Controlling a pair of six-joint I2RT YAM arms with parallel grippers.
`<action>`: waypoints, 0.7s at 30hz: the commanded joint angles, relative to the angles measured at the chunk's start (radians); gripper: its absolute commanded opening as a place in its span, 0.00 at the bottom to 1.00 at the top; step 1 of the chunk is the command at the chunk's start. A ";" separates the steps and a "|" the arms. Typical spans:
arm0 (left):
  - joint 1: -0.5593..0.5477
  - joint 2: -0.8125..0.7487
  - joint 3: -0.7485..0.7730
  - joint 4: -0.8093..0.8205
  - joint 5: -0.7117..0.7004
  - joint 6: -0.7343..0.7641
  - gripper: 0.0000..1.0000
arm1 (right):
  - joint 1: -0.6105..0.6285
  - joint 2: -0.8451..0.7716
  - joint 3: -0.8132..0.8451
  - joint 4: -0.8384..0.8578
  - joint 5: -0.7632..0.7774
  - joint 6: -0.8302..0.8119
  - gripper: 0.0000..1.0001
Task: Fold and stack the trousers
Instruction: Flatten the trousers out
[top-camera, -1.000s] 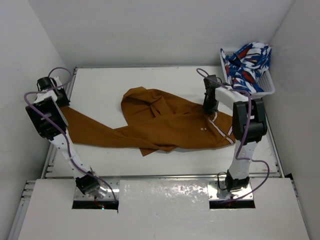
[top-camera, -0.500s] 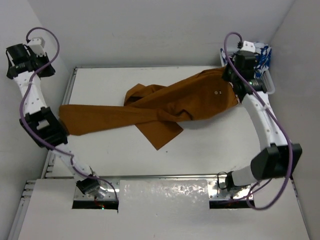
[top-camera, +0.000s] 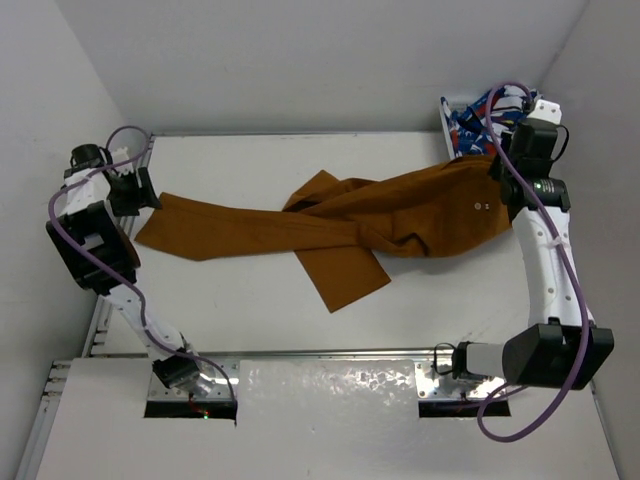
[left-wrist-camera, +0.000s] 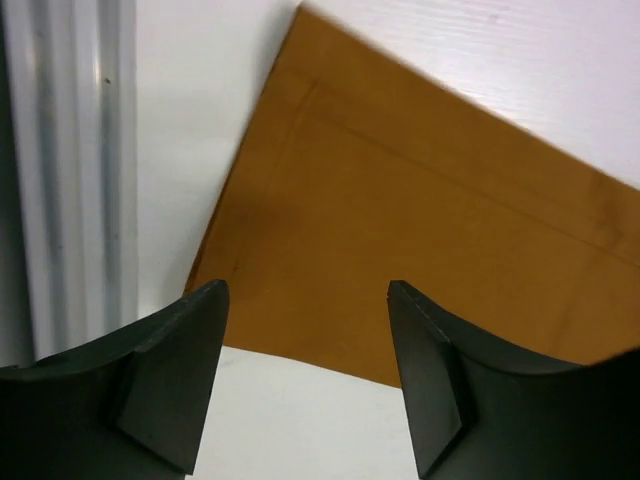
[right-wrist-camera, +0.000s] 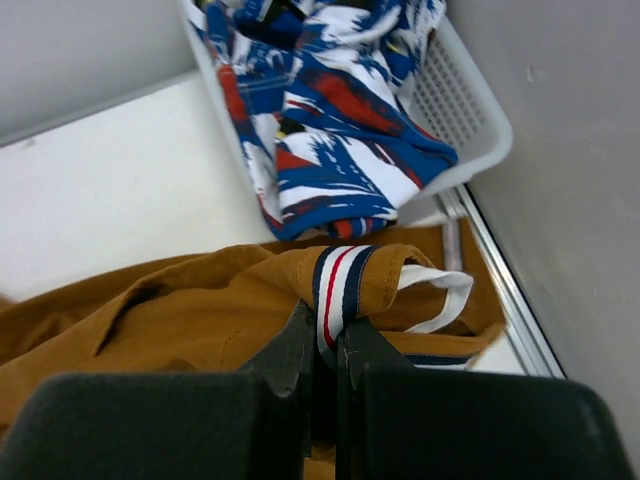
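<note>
Now, right hand pinching trousers by waistband (striped edge), left hand spread — over leg hem.

White basket, far right corner, holds blue-white-red patterned clothes.

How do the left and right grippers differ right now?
The left gripper is open over the trousers at the leg hem, gripping nothing; the right gripper is shut on the striped waistband. The left is by the table rail, the right beside the basket. Both work opposite ends.
</note>
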 joint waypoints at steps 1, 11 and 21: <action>-0.024 0.064 0.082 0.085 -0.018 -0.079 0.64 | 0.011 -0.050 -0.005 0.077 -0.071 0.006 0.00; -0.094 0.278 0.237 0.214 0.088 -0.148 0.83 | 0.051 0.044 -0.028 0.037 -0.071 0.046 0.00; -0.145 0.368 0.267 0.162 -0.220 -0.225 0.87 | 0.081 0.063 -0.036 -0.010 -0.023 0.040 0.00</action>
